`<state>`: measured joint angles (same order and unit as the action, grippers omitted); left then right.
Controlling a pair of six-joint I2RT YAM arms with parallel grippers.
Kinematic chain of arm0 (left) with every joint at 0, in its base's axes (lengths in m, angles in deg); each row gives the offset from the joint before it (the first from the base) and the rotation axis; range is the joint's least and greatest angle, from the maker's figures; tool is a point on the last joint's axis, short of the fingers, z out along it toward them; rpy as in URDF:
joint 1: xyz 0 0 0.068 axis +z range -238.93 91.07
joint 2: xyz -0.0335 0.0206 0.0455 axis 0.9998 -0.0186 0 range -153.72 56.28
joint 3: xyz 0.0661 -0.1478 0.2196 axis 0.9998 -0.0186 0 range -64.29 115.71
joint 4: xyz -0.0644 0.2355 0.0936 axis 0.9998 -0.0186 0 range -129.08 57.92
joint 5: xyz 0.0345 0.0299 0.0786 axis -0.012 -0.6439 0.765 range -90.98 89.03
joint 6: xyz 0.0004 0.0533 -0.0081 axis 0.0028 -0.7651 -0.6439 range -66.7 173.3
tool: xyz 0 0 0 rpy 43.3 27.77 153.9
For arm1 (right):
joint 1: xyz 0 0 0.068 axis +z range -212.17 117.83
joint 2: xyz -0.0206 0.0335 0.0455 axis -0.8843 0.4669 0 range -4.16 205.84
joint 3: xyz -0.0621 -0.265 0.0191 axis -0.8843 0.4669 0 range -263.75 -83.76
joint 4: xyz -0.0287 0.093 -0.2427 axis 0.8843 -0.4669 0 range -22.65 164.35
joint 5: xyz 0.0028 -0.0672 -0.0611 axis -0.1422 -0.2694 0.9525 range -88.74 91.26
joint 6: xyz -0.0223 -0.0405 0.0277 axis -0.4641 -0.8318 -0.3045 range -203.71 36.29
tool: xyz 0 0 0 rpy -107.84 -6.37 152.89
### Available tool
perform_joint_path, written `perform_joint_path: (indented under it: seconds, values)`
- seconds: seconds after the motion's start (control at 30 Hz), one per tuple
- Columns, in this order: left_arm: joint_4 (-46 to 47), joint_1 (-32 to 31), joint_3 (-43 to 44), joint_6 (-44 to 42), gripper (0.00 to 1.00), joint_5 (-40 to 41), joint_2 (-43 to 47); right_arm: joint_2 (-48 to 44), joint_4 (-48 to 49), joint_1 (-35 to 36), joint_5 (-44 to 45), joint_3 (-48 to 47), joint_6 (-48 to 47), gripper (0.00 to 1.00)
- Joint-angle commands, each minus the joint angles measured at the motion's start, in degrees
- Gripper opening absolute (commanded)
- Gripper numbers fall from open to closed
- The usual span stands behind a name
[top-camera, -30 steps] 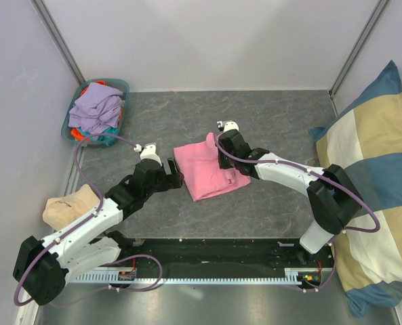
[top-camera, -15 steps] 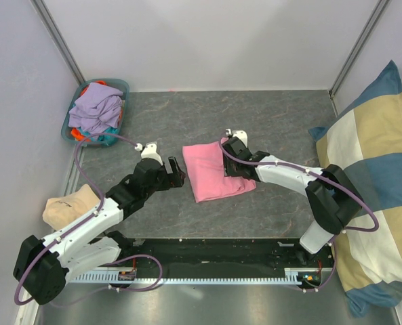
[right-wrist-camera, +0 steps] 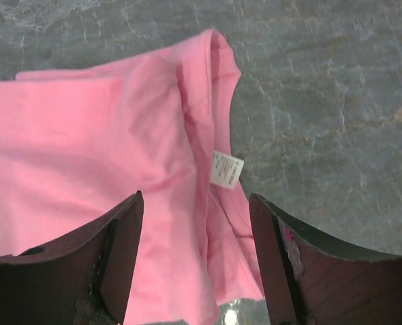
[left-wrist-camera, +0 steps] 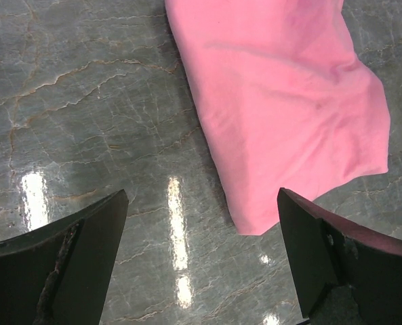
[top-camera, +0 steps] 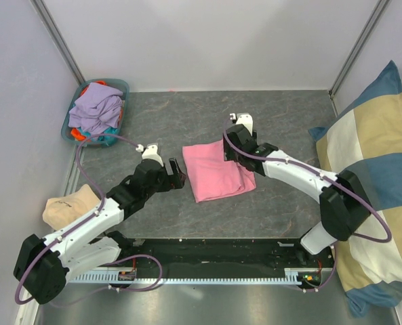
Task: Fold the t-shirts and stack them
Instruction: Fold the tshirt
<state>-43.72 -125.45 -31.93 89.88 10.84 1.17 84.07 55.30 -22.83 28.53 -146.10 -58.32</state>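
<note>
Pink t-shirt [top-camera: 217,169] lies folded flat mid-way across the table [top-camera: 275,210]. Right gripper [top-camera: 229,156], clamped on its right edge 1 second ago, has let go and risen, jaws apart. Left gripper [top-camera: 177,173] stays spread wide just left of it.

Bright, even overhead light is filling all views; white glare streaks are reflecting off the table [left-wrist-camera: 85,101]; shadows are falling softly.

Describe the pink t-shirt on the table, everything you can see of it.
The pink t-shirt is soft, cotton-looking, folded into a rough rectangle, flat on the grey marbled table between the arms. Layered edges and a small white neck label show at its right side. The right gripper hangs open over that edge, gripping nothing.
</note>
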Motion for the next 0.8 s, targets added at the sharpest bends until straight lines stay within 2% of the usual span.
perform_joint_path:
  seconds: [0.0,0.23,0.33,0.47,0.63,0.77]
  values:
    - [2.06,-0.14,-0.72,-0.37,0.99,-0.13,1.06,6.95,4.98,-1.36,-1.68,-6.46,-4.73,0.71]
    - [0.65,-0.14,-1.42,-0.63,0.99,1.02,2.99,18.11,7.88,-3.82,-7.22,-16.04,-8.95,0.67]
    - [0.21,-0.14,-1.86,-0.46,0.99,0.93,3.52,21.1,8.85,-4.26,-8.19,-17.71,-9.3,0.61]
    - [-0.05,-0.14,-2.39,-0.37,0.99,1.19,4.31,22.6,9.73,-4.88,-9.24,-17.55,-8.69,0.45]
    - [-0.49,-0.14,-2.65,-0.45,0.99,1.81,4.58,22.87,10.17,-5.06,-11.27,-16.58,-7.9,0.45]
    - [-0.4,-0.14,-2.74,-0.37,0.99,1.63,4.49,22.08,10.52,-5.06,-12.94,-15.44,-7.28,0.54]
